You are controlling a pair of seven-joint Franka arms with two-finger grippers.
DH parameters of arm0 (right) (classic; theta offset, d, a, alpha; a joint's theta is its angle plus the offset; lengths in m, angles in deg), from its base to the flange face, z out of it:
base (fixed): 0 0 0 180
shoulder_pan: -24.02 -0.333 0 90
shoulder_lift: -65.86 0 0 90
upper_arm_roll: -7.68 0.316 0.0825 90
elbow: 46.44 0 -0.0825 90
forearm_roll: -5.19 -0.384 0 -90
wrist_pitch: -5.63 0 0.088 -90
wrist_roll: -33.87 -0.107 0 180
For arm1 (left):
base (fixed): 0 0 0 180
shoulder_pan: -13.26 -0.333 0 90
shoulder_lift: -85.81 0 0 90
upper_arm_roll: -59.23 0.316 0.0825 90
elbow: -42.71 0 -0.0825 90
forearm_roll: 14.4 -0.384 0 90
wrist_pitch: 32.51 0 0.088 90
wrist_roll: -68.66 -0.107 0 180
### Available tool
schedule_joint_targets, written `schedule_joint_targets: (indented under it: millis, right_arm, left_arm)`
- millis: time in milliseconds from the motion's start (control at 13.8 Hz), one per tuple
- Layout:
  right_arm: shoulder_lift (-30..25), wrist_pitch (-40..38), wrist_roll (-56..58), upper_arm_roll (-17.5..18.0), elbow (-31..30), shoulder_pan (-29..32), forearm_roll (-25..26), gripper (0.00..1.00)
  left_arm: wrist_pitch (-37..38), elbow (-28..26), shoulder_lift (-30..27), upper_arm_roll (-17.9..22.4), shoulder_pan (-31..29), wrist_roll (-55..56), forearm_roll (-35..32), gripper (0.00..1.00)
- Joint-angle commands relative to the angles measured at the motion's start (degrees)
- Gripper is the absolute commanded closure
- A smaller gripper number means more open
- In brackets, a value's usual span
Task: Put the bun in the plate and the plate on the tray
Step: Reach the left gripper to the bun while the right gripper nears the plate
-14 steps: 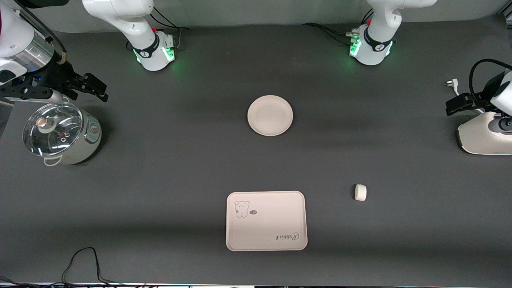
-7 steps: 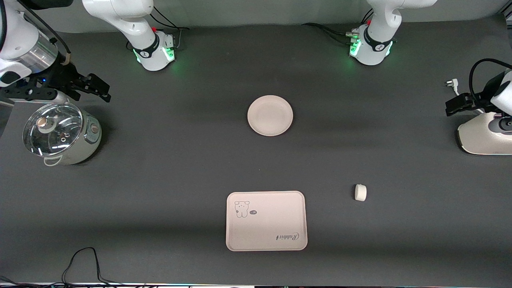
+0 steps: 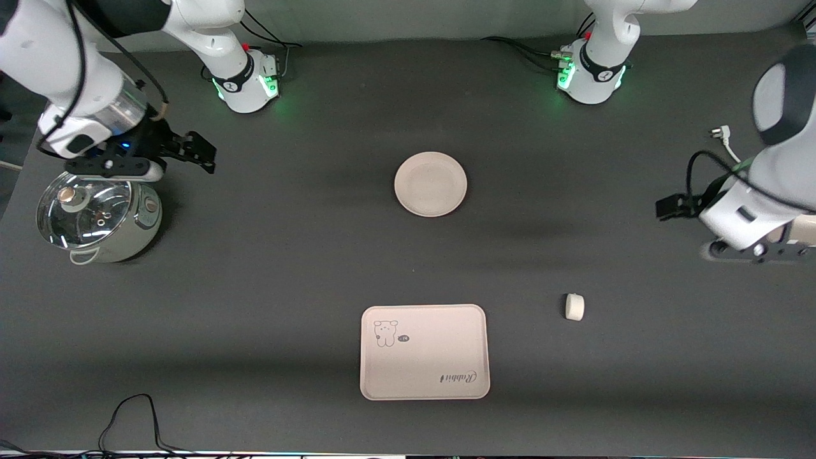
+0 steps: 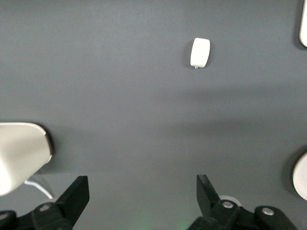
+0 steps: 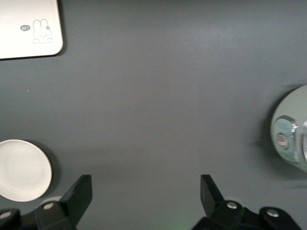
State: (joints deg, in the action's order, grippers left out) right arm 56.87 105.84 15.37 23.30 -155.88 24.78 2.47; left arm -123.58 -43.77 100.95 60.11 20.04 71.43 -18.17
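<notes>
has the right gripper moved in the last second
Yes. The right gripper, open, has shifted from beside the pot toward the plate.

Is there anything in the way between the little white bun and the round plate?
No, nothing visible. Only bare table lies between the bun and the plate. The tray sits nearer the front camera, off that path. The pot is at the right arm's end. Both grippers, left and right, are open and hold nothing.
</notes>
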Motion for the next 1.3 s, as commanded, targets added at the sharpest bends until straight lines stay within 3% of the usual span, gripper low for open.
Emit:
schedule_joint_targets:
  millis: [0, 217, 507, 941, 1158, 1231]
  right_arm:
    - [3.2, 2.8, -3.7, 3.4, 1.2, 0.7, -1.2, 0.00]
    - [6.2, 6.0, -8.3, 6.4, 1.2, 0.7, -1.0, 0.00]
    - [9.3, 9.4, -8.4, 6.7, 1.2, 0.6, -1.2, 0.00]
    - [13.3, 14.7, -8.5, 7.3, 0.5, 0.4, -1.6, 0.00]
    - [14.3, 17.2, -7.5, 7.1, 0.3, 0.7, -13.8, 0.00]
    - [14.5, 18.1, -7.2, 7.1, -0.2, 0.8, -15.3, 0.00]
  left_arm:
    - [-5.2, 2.6, 8.8, -0.3, 0.4, 0.1, 0.3, 0.00]
    - [-12.9, 2.5, 15.6, -1.5, 0.7, 0.6, 3.1, 0.00]
    - [-25.5, 2.5, 24.0, -1.9, 2.7, 1.2, 3.2, 0.00]
    - [-34.3, 2.6, 28.2, -1.9, 4.1, 1.3, 2.9, 0.00]
    - [-38.7, 0.6, 28.5, -1.9, 3.9, 1.3, 2.9, 0.00]
    - [-38.7, 0.6, 28.5, -1.9, 4.1, 1.4, 3.0, 0.00]
